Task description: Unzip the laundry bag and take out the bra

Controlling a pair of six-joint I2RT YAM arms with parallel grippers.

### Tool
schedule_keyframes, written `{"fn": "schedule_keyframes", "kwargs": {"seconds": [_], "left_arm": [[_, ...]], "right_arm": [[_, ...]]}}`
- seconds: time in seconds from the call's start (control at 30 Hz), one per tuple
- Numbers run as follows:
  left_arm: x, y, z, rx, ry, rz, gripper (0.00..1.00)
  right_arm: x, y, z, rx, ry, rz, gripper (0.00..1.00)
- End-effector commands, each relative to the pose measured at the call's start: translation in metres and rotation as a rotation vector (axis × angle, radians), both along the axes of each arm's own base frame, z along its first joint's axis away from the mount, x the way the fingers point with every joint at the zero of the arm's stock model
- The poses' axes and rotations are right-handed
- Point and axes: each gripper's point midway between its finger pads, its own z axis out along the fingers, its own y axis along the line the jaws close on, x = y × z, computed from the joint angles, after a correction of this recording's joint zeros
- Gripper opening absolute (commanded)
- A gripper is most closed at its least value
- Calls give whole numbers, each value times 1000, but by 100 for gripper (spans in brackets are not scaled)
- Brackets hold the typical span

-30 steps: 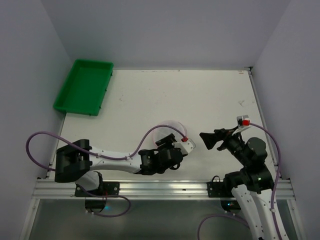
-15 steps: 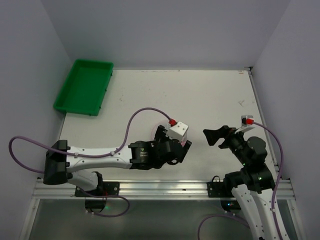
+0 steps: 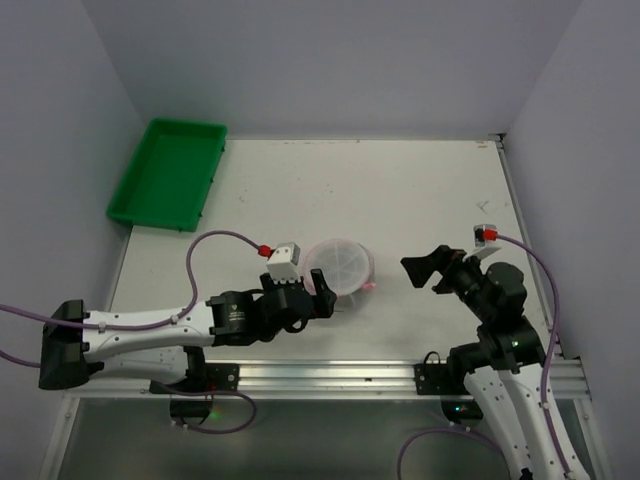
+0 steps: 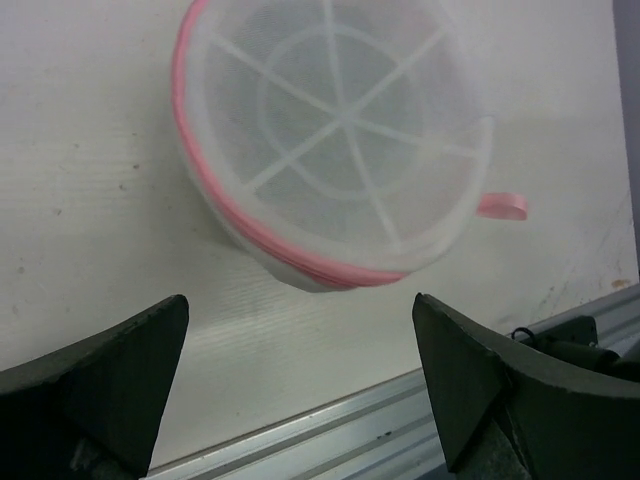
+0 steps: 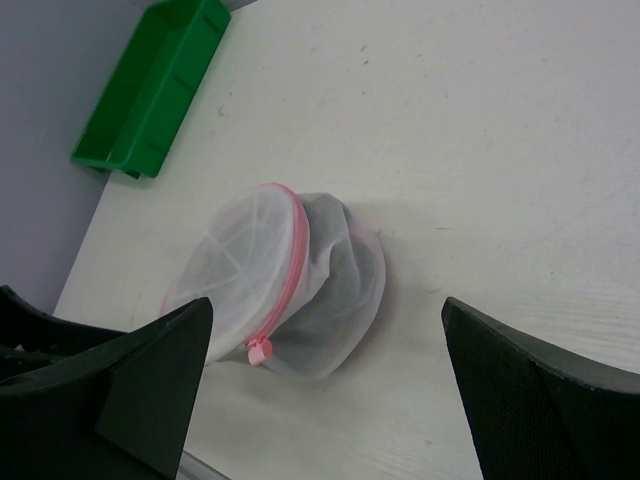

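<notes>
The laundry bag (image 3: 340,264), white mesh with pink zipper trim, lies on the table between my arms. In the left wrist view the bag (image 4: 335,150) shows its round face and a pink loop (image 4: 505,206) at its side. My left gripper (image 4: 300,390) is open and empty, just short of the bag, near the table's front rail. In the top view the left gripper (image 3: 322,292) sits at the bag's lower left. My right gripper (image 3: 425,272) is open and empty to the right of the bag. In the right wrist view the bag (image 5: 250,270) looks whitish-grey, and its pink zipper pull (image 5: 259,350) hangs at the near edge.
A green plastic tray (image 3: 168,172) stands at the back left of the table; it also shows in the right wrist view (image 5: 150,90). The metal front rail (image 4: 400,420) runs just below the left gripper. Grey walls close in the table (image 3: 420,190) on three sides.
My left arm has drawn back to the left and off the bag, which now lies uncovered. The right gripper has barely shifted.
</notes>
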Motion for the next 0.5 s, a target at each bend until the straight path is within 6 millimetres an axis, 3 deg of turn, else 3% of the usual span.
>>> {"fn": "schedule_keyframes", "kwargs": {"seconds": [0.0,0.03,0.07,0.17,0.37,0.47], "left_arm": [[20,-1,-2,-173,37,128,97],[21,-6,-2,-216,62,121,96],[29,1,-11,-214,73,151,96],[36,3,-12,-281,66,189,91],[47,2,6,-422,1,235,82],[51,0,5,-423,2,242,77]], "right_arm": [[3,11,9,24,-29,48,99],[4,14,6,22,-21,60,99],[5,14,5,18,-21,58,99],[6,22,-1,10,-13,78,99],[6,38,-11,13,4,129,99],[5,44,-11,2,-11,148,99]]}}
